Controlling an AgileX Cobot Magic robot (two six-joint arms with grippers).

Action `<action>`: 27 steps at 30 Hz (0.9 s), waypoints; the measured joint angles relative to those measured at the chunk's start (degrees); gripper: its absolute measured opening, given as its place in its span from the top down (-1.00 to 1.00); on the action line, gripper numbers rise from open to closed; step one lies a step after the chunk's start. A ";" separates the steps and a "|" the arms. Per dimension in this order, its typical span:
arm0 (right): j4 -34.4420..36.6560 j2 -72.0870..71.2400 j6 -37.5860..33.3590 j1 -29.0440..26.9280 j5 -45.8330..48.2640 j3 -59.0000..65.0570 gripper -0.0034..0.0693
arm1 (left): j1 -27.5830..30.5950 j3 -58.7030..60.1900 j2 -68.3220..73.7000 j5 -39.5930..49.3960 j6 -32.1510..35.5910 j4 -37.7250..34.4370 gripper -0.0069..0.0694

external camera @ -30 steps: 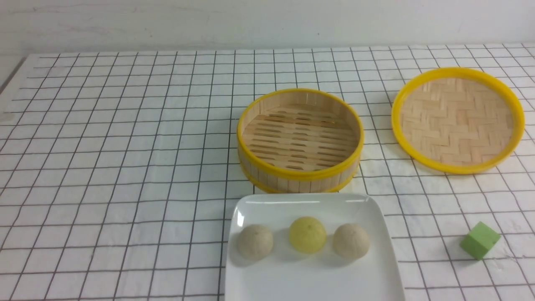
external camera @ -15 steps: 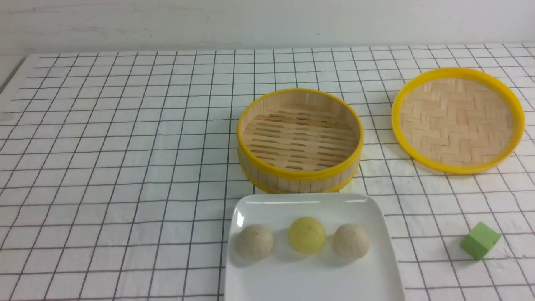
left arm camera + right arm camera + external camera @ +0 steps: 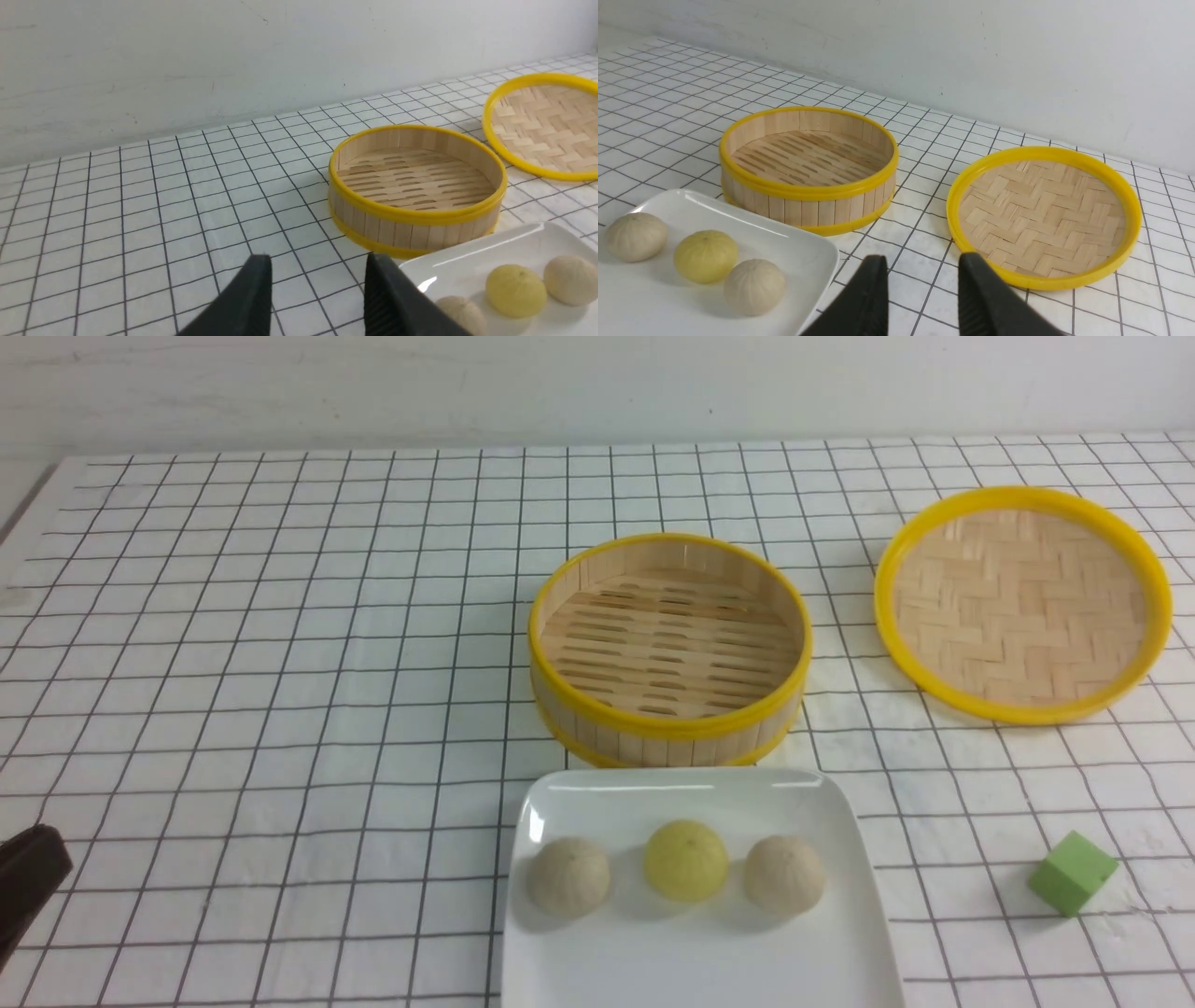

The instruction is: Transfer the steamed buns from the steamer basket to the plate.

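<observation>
All three steamed buns [image 3: 686, 859] sit in a row on the plate [image 3: 672, 793], the yellow one in the middle. The steamer basket [image 3: 667, 723] at the plate's 12 o'clock is bare down to its slats, so the job doesn't look done to me.

The left claw [image 3: 317, 263] hangs high off the plate's 9 o'clock, jaws parted, nothing between them. The right claw [image 3: 922, 261] hovers somewhere round 4 o'clock, jaws apart too, and empty.

The danger now? A careless swing across that glossy plate. Clip a round bun on that slick glaze and it rolls or skids off. Knock the plate and it shoves into the basket just beyond.

The lid [image 3: 1022, 607] lies at the basket's 3 o'clock. A green cube [image 3: 1072, 873] sits at the plate's 3 o'clock, well apart. The table [image 3: 280, 663] wears a white cloth with a black grid, and behind it is a plain pale wall [image 3: 560, 383].
</observation>
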 joint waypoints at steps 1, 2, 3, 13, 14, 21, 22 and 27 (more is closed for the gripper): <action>0.00 0.00 0.00 0.00 0.00 0.00 0.25 | 0.00 0.05 0.00 -0.81 -2.46 0.13 0.03; 0.00 0.00 0.00 0.00 0.00 0.00 0.25 | 0.00 0.05 0.00 -1.11 -3.53 0.13 0.03; 0.00 0.00 0.00 0.00 0.00 0.00 0.25 | 0.00 0.05 0.00 -1.26 -4.85 0.13 0.03; 0.11 0.00 0.04 0.00 0.00 0.06 0.25 | 0.00 0.05 0.00 1.26 -10.27 0.47 0.03; 0.11 0.00 0.04 0.00 0.00 0.06 0.25 | 0.00 0.05 0.00 2.18 -10.32 0.47 0.03; -0.01 0.00 0.04 0.00 0.00 0.06 0.25 | 0.00 0.05 0.00 4.55 -10.43 3.32 0.03; -0.01 0.00 0.04 0.00 0.00 0.06 0.25 | 0.00 0.05 0.00 4.69 -10.43 3.43 0.03; -0.01 0.00 0.04 0.00 0.00 0.06 0.25 | 1.16 3.07 0.00 5.13 -10.62 5.90 0.03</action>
